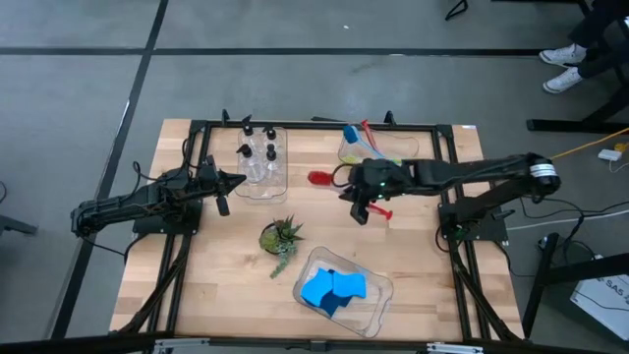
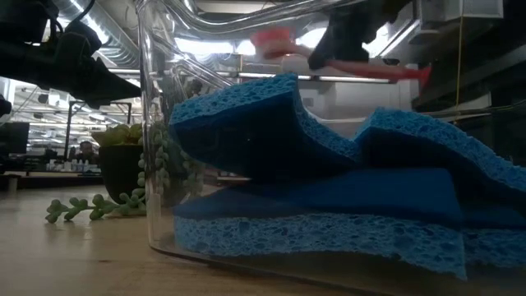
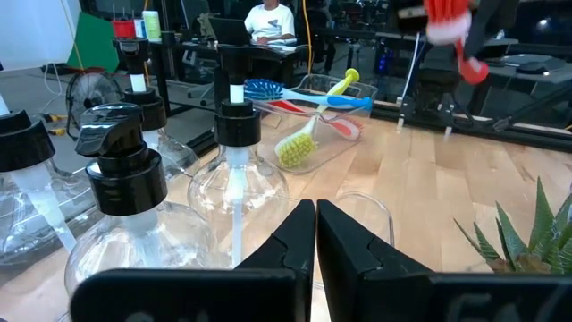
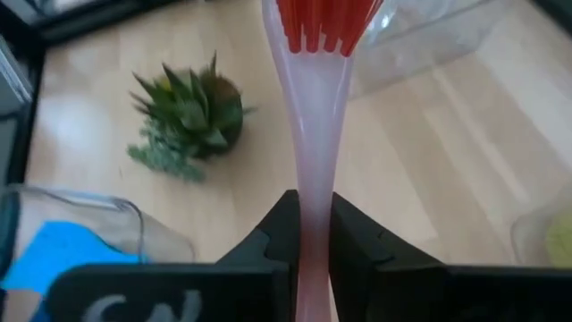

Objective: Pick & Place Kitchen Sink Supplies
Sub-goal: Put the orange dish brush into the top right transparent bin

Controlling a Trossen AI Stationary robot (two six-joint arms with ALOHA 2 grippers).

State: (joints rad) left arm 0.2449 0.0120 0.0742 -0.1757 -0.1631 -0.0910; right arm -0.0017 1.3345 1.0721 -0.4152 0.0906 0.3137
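red brush [image 4: 315, 116] | pinched by its thin handle in my right gripper [image 4: 311, 234], aloft between brush bin [image 1: 371, 147] and plant [image 1: 282, 237] | left gripper [image 3: 315, 234] shut, empty, beside bottles [image 3: 234, 179] | risk: narrow grip, brush may pivot or slip

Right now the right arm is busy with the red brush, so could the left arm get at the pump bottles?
Probably yes: the left gripper, shut and empty, sits right beside the pump bottles in their clear bin, with nothing between them.

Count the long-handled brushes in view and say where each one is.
4: a red long-handled brush held in the right gripper's fingers above the table; a blue one, a yellow-green one and another red one in the clear rear bin. More may be hidden.
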